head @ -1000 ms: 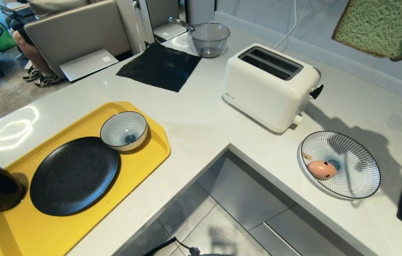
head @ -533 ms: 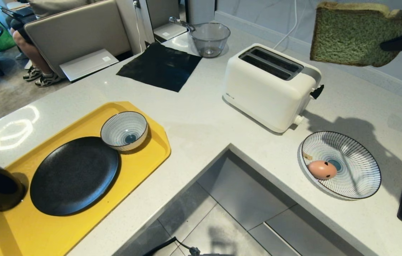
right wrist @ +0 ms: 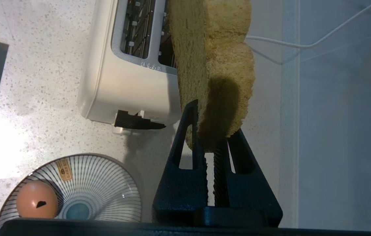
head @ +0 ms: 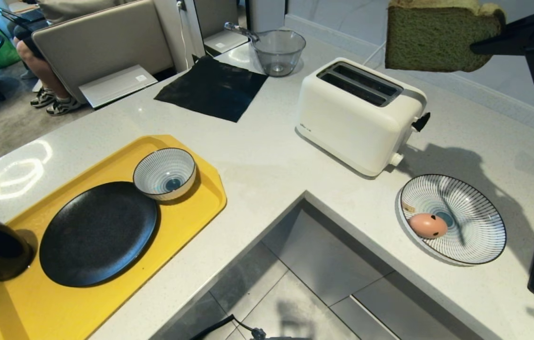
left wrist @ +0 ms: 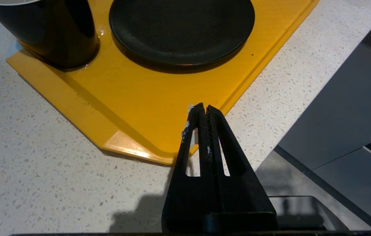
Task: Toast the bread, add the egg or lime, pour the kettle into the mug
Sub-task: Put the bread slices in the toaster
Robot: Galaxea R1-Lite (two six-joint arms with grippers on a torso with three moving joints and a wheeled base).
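The step in hand is toasting: the right gripper (right wrist: 212, 122) is clamped on one edge of the bread (head: 436, 40), carrying it upright in the air at about 1 o'clock from the toaster (head: 359, 115), whose two slots show nothing inside. Next, I judge, the slice must be brought over a slot, lined up with it and lowered in. The striped plate (head: 479, 236) at the toaster's 5 o'clock holds the egg (head: 428, 225); on the yellow tray (head: 191, 208) the striped bowl (head: 165, 173) and black plate (head: 98, 233) are bare, and the left gripper (left wrist: 203, 109) hangs closed and empty over the tray's edge.
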